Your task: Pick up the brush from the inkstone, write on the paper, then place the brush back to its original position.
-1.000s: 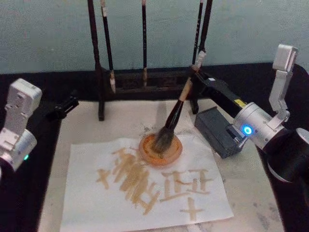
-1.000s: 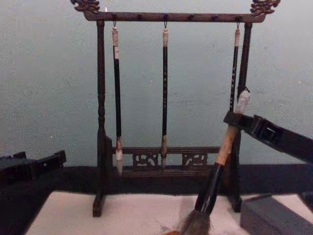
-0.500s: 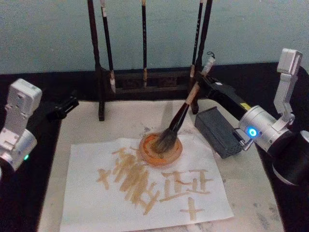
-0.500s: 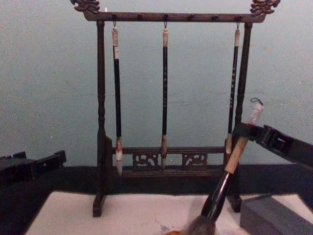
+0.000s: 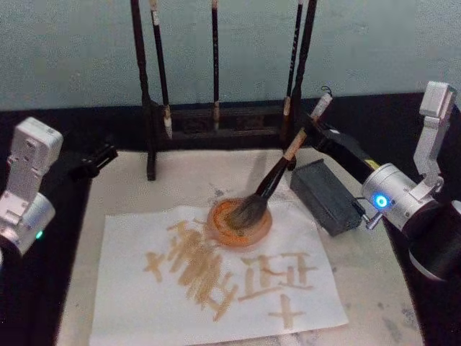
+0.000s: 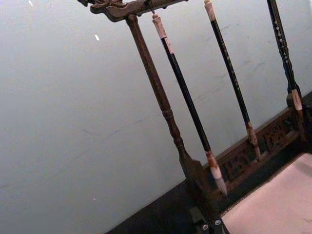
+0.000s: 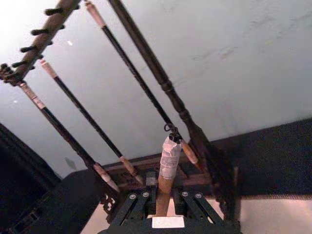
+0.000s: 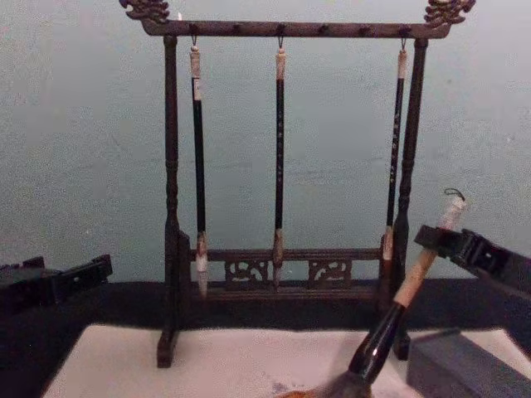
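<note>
Right gripper [image 5: 308, 132] clenched on brush [image 5: 270, 184] near its capped end — handle slants up-right, bristles down-left in orange dish [image 5: 240, 225].

a plain pale blue-green wall [image 8: 83, 166] stands behind a table covered in black cloth [image 5: 403, 115].

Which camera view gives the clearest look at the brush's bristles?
The head view: the brush shows whole there, bristles in the orange dish. The chest view cuts the bristles off at its lower edge. The right wrist view gives the capped handle end.
</note>
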Controlling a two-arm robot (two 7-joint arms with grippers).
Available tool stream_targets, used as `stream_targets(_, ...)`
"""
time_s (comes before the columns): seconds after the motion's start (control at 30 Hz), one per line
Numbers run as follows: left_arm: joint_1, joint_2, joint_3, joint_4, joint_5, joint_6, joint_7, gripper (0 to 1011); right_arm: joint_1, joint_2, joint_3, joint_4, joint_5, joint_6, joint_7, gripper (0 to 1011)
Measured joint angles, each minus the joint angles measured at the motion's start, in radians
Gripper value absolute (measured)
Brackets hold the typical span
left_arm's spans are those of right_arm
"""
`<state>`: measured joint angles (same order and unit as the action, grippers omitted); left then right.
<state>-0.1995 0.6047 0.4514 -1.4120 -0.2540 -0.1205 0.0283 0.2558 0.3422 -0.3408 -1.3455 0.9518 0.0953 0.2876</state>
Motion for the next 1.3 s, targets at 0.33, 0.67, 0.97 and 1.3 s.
stream_targets(0.33,0.0,0.0,0.0,0.0,0.0,0.0,0.0,1000,-0.002,-0.007,0.009,0.03,0.029,0.006,-0.004,202)
stream_targets(0.67,0.0,0.0,0.0,0.0,0.0,0.0,0.0,1002,-0.003,-0.012,0.009,0.046,0.041,0.008,-0.011,203)
stream_targets(0.97,0.0,0.0,0.0,0.0,0.0,0.0,0.0,1002,-0.004,-0.012,0.013,0.058,0.053,0.009,-0.021,204)
stream_targets(1.3,0.0,0.0,0.0,0.0,0.0,0.0,0.0,1002,-0.014,-0.008,0.019,0.053,0.054,0.007,-0.035,204)
